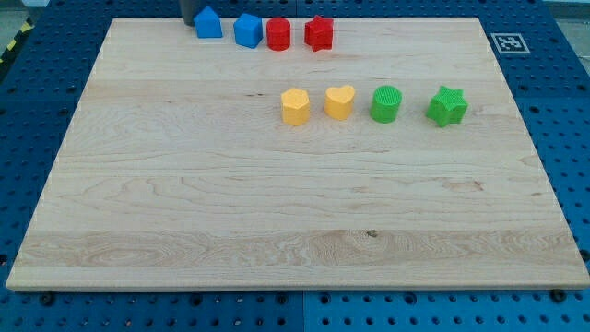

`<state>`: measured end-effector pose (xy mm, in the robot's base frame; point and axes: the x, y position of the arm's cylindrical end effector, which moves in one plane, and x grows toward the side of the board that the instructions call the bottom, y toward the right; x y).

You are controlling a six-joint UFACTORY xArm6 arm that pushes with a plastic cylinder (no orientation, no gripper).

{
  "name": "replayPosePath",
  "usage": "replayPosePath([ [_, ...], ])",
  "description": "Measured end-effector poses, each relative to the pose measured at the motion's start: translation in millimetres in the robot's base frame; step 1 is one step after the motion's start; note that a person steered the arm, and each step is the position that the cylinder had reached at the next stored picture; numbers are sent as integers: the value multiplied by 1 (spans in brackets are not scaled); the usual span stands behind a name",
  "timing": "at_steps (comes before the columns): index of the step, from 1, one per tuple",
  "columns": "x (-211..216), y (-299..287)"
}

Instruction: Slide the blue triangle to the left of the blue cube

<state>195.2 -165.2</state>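
Observation:
The blue triangle (209,23) sits near the view's top edge of the wooden board (277,221), just left of the blue cube (247,30) with a narrow gap between them. My tip (187,22) is at the view's top edge, right against the triangle's left side. Only a short stub of the dark rod shows; the rest is cut off by the frame.
A red cylinder (278,34) and a red star (319,33) stand in line to the right of the blue cube. Lower down is a row: yellow hexagon (295,106), yellow heart (339,101), green cylinder (386,103), green star (447,106).

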Motion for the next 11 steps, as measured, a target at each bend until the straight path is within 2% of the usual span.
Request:
replayPosePath([
  [7,35,7],
  [9,75,36],
  [11,76,98],
])
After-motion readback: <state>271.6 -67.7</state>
